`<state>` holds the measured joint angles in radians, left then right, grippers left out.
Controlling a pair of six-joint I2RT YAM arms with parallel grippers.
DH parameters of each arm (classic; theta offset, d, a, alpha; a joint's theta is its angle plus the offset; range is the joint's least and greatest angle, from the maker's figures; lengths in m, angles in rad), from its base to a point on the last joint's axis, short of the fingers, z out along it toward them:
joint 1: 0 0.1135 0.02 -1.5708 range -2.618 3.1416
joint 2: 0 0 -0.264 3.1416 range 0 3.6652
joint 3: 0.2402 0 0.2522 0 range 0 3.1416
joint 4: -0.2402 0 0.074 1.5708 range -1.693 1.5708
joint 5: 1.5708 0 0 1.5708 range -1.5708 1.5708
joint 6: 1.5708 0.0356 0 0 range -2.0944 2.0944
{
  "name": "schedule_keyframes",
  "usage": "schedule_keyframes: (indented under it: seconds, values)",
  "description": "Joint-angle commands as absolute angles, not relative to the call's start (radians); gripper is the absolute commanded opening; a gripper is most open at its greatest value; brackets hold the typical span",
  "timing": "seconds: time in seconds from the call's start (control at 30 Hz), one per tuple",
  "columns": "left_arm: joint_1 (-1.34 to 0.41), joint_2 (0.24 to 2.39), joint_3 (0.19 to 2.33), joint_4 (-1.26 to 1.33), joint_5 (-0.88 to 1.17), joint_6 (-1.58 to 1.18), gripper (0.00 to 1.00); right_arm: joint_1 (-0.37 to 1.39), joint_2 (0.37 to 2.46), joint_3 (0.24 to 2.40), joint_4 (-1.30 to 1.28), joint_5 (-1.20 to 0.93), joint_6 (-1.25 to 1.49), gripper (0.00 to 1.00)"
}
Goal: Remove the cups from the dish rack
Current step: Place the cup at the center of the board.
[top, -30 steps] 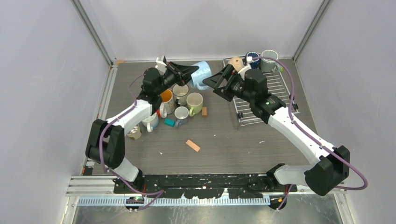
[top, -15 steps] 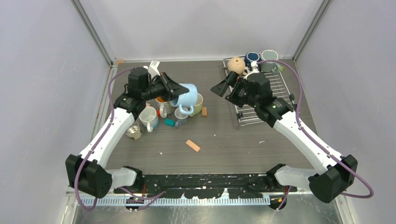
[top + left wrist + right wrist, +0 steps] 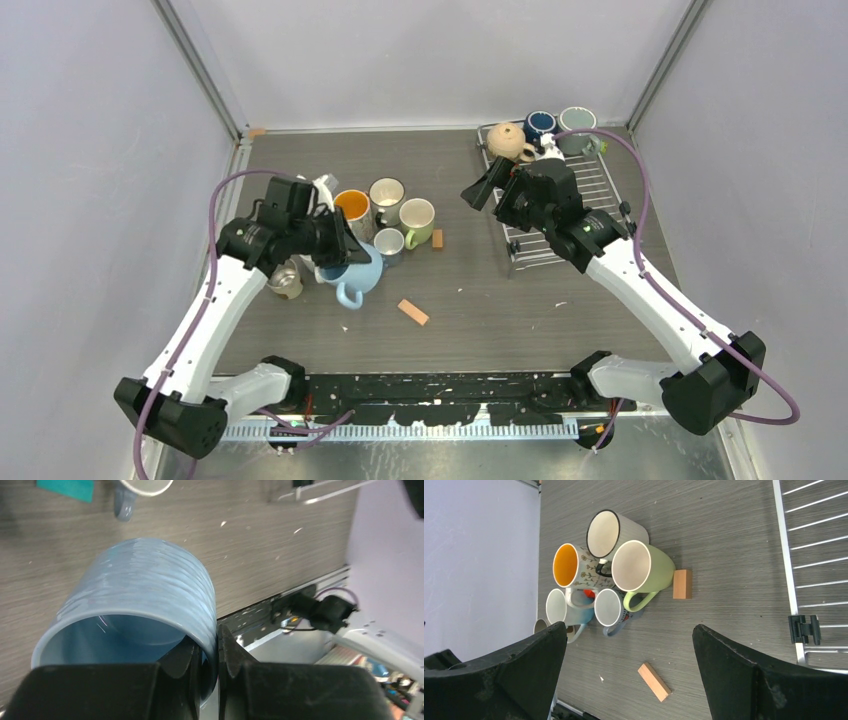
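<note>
Setting the light blue mug [image 3: 352, 277] down well means levelling its ribbed, glazed body and landing the base on the wood-grain worktop [image 3: 480, 320] at seven o'clock of the unloaded cluster [image 3: 390, 215] before the left gripper [image 3: 210, 652], pinched on its rim wall, releases. The right gripper [image 3: 487, 188] hangs wide open, empty, at nine o'clock of the wire dish rack [image 3: 535, 250], which holds three rounded cups [image 3: 540, 123].

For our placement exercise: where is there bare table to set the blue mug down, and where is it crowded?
Bare: the strip between the mug group and the rack; the near stretch from the long block to the table edge; the far strip behind the group. Crowded: the group itself.
</note>
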<state>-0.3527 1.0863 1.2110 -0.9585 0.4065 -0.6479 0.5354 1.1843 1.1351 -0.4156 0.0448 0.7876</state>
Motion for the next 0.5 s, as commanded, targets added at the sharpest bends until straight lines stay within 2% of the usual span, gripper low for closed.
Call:
schedule_keyframes:
  seconds: [0.0, 0.2, 0.47]
  values:
    - [-0.438, 1.051, 1.212, -1.031, 0.275, -0.587, 0.00, 0.534, 1.181, 1.160, -0.392, 0.083, 0.761, 1.00]
    - [-0.518, 1.092, 1.135, -1.006, 0.137, -0.614, 0.00, 0.534, 1.173, 1.149, -0.386, 0.072, 0.764, 1.00]
    - [-0.540, 1.189, 1.039, -0.887, 0.097, -0.617, 0.00, 0.532, 1.147, 1.134, -0.397, 0.077, 0.751, 1.00]
